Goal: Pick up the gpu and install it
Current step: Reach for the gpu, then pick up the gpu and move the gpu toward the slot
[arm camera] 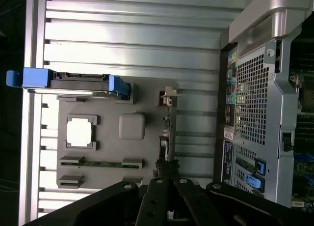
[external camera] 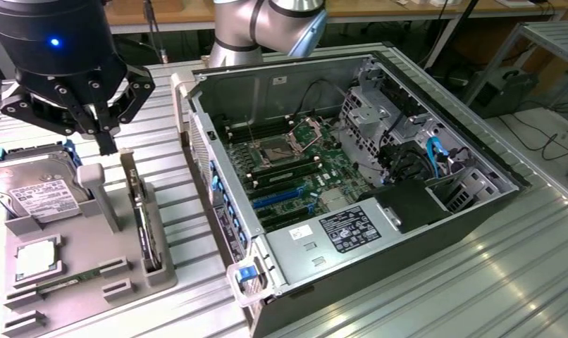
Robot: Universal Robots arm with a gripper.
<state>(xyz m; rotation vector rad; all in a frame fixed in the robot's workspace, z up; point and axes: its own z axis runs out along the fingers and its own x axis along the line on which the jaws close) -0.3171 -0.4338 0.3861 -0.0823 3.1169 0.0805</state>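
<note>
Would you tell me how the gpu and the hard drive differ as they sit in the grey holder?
The gpu stands on edge in a slot; the hard drive leans back, label showing. The gpu is thin; the hard drive is boxy. Both sit in the grey holder.

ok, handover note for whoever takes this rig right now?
Gripper: holding nothing, above the grey parts tray, close to the card's bracket end.
Thin green gpu card with silver end bracket: standing on edge in its slot, on the tray side nearest the open dark computer case.
Done: nothing to show yet; card not picked.
Left: pick-up and install.
</note>
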